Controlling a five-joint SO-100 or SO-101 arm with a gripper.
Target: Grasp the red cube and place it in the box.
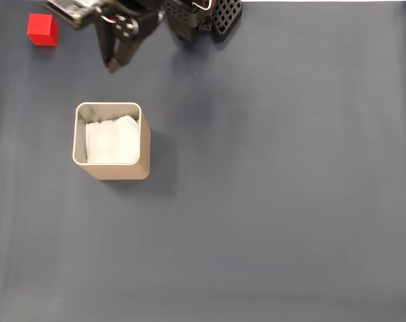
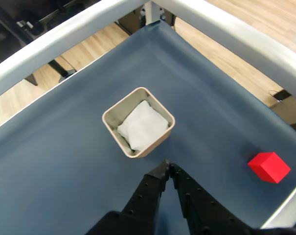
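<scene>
gripper [image 2: 167,169] fingers together, empty, near box [image 1: 112,171] | red cube [image 1: 42,29] well beyond box, by tabletop [image 1: 290,201] corner | wrist view: rails, wood floor past edges | wide bare cloth beside box

The blue-grey table [image 1: 290,201] carries the box [image 1: 115,171] and the red cube [image 1: 42,29], well apart.

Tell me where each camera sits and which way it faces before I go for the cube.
Fixed view: overhead, looking straight down on the table; arm at the top edge, end effector shut.
Wrist view: rides the arm, looking past the end effector toward the table's far corner.
Both share the box and red cube.
</scene>
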